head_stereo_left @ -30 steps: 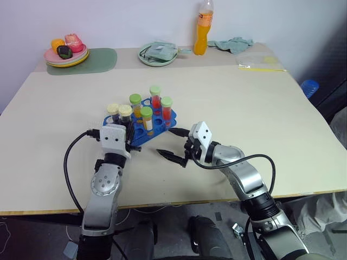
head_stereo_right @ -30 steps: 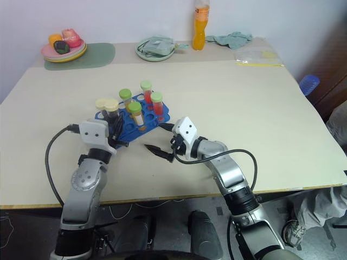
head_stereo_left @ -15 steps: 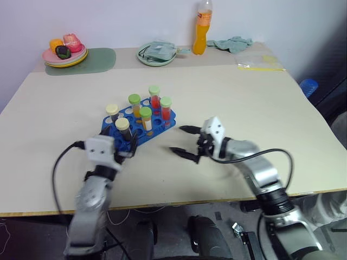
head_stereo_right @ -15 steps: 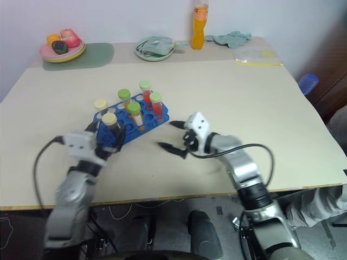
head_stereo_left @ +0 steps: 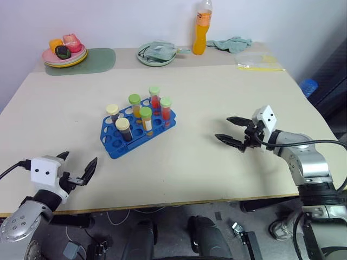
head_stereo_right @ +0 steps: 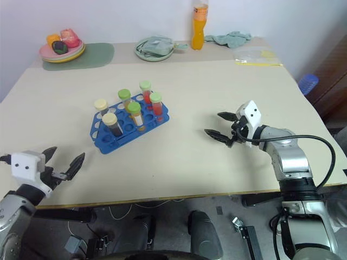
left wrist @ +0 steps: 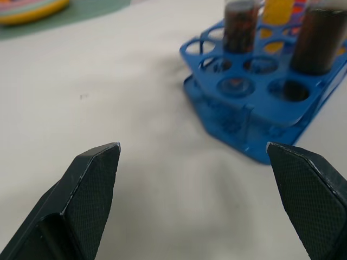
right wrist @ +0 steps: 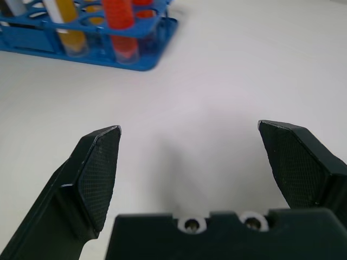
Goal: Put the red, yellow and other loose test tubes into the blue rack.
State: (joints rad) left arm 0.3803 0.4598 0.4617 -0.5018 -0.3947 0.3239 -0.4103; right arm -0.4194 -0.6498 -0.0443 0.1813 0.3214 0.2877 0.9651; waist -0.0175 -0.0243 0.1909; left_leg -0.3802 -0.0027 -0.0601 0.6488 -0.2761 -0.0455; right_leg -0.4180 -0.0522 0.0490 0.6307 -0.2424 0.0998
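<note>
1. The worktop (head_stereo_left: 217, 97) is a broad pale beige surface carrying everything else.
2. The blue rack (head_stereo_left: 111, 149) stands left of the worktop's centre, set at an angle, with no gripper near it.
3. Six capped tubes stand upright in the rack's holes: two dark maroon tubes with cream caps (head_stereo_left: 122, 128) on its left side, two yellow-orange tubes with green caps (head_stereo_left: 146, 116) in the middle, and two red tubes with green caps (head_stereo_left: 166, 106) at its far right end. No tube lies loose on the worktop.
4. The left gripper (head_stereo_left: 76, 169) hangs at the near left edge of the worktop, well apart from the rack; its fingers (left wrist: 92, 184) are spread wide and hold nothing.
5. The right gripper (head_stereo_left: 232, 131) hovers over bare worktop to the right of the rack, also well apart from it; its fingers (right wrist: 100, 168) are spread wide and empty.
6. Along the far edge are a green mat (head_stereo_left: 100, 58) bearing stacked plates of toy food (head_stereo_left: 65, 51), a round green plate (head_stereo_left: 157, 54) with a cloth, a tall orange drink bottle (head_stereo_left: 202, 30), another cloth (head_stereo_left: 234, 43) and a clear bag (head_stereo_left: 257, 62).
</note>
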